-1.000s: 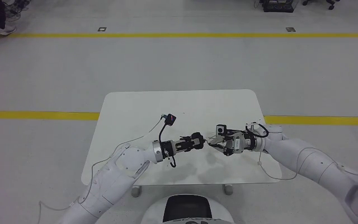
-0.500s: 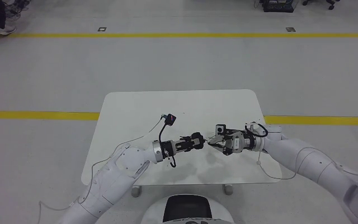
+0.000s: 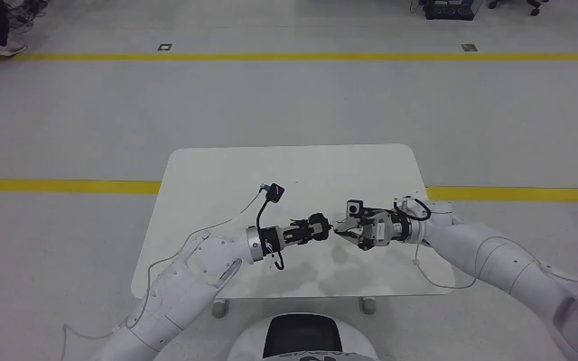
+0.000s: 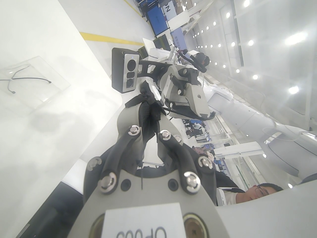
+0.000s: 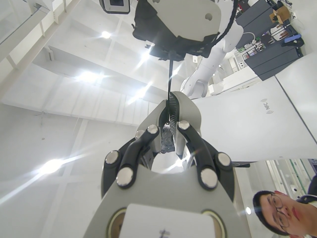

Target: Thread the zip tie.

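Straddling a yellow floor line (image 3: 81, 185) stands a white table (image 3: 298, 171).

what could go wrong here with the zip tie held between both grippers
1. The thin zip tie is pinched near the tips of the right gripper, so it might slip or twist off line.
2. The left gripper faces it very closely; pushing further could buckle the strap or bump the grippers.

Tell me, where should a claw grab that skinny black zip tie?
Grab the zip tie on its thin straight strap, probably close to an end, coming in along its length. It is stretched in the air between the left claw and the right claw, which face each other, so each can pinch one end head-on.
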`<state>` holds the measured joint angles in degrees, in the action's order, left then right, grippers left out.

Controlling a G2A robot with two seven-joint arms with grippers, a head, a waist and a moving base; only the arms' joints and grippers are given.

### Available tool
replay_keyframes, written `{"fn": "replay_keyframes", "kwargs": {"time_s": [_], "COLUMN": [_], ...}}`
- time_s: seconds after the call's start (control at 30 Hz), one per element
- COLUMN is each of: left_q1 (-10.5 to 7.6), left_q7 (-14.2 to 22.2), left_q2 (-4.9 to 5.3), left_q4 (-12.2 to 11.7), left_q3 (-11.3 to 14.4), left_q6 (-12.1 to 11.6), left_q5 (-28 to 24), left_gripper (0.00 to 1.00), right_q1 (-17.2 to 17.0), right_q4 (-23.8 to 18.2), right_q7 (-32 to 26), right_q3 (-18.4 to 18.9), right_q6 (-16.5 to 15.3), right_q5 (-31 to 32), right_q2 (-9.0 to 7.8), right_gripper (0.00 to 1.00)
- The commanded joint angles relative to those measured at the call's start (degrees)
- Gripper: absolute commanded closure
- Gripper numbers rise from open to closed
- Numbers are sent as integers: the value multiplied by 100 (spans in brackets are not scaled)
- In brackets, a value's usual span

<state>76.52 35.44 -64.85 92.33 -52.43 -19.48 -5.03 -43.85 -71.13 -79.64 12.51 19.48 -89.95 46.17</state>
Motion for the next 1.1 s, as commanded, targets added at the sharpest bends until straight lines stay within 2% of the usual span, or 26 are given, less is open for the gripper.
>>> {"fn": "replay_keyframes", "kwargs": {"time_s": [0.0, 0.57, 1.07], "left_q1": [0, 0, 0], "left_q7": [0, 0, 0], "left_q2": [0, 0, 0], "left_q4": [0, 0, 0], "left_q3": [0, 0, 0], "left_q6": [0, 0, 0], "left_q5": [0, 0, 0], "left_gripper": [100, 100, 100], "right_q1": [-4, -104, -48], "right_q4": [23, 47, 124], "right_q7": [0, 0, 0], "right_q3": [-4, 105, 19], "right_q6": [0, 0, 0], "right_q5": [0, 0, 0], "right_q2": [5, 34, 85], "right_gripper": [100, 100, 100]}}
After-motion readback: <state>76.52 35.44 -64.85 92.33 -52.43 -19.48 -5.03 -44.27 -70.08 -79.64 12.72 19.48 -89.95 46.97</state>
